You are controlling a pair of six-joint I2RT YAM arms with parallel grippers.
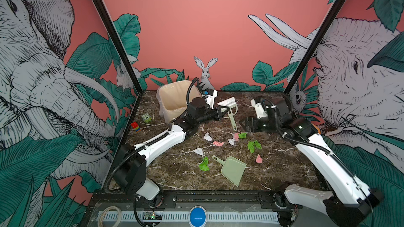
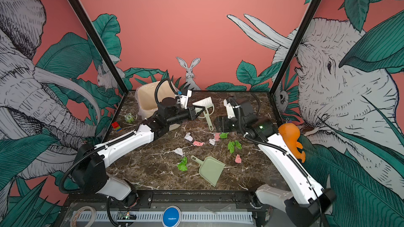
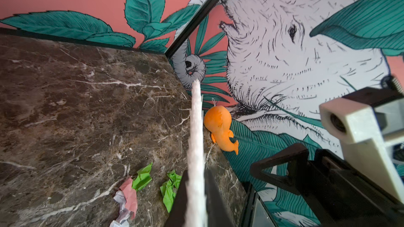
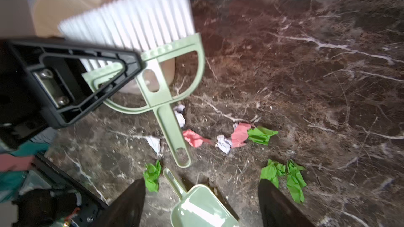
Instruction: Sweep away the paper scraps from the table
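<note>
so the left gripper (image 1: 222, 110) is seen clamped tight on the green frame of the brush (image 1: 228, 103), just below the white bristles; the brush is held over the far middle of the table (image 1: 284, 171), bristles pointed far and handle slanted down toward the near side; whether the handle tip is touching the marble can't be told; the right gripper (image 1: 242, 125) is moving just right of that handle, and in the right wrist view its fingers (image 4: 131, 201) are spread wide and empty; the paper scraps (image 1: 217, 143) are all scattered over the middle of the table; a loose white, pink and green bunch is strung out just near of the brush handle, with its right end tucked under the right gripper; a doubled-up green one and a lone pink one are lying further right and nearer; a white one and a green one are sat just left of the dustpan (image 1: 232, 169), apart from it; the dustpan is laid flat at the near middle, its handle pointed far-left; a beige lined bin (image 1: 175, 101) is stood at the far left, partly covered by the left arm; an owl figure (image 1: 147, 118) and a red-blue-yellow block (image 1: 135, 126) are set along the left edge; an orange plush whale (image 2: 290, 138) is propped at the right edge
</note>
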